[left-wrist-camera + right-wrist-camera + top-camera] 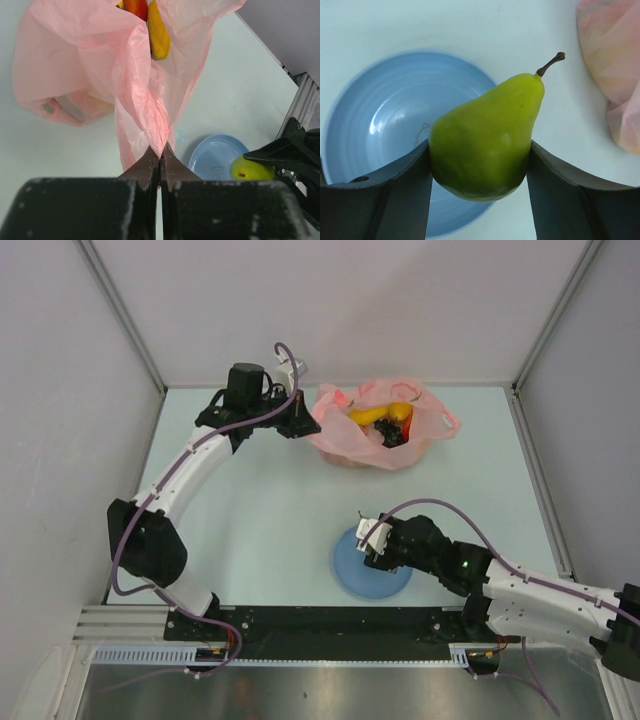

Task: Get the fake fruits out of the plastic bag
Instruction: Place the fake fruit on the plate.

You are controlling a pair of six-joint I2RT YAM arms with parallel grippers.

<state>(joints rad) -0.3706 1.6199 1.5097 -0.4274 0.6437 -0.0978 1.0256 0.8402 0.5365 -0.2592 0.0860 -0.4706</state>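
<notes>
The pink plastic bag (375,430) lies at the back of the table, its mouth spread, with yellow, orange and dark fake fruits (388,422) showing inside. My left gripper (161,150) is shut on a pinched fold of the bag's (135,75) edge; a yellow fruit (158,35) shows through the opening. My right gripper (479,150) is shut on a green pear (490,132), held by its wide end with the stem pointing away, over the blue plate (385,115). From above, that gripper (375,545) hangs over the plate's (350,575) far edge.
White walls enclose the table on three sides. A metal rail runs along the near edge by the arm bases. Part of the bag (615,65) shows at the right of the right wrist view.
</notes>
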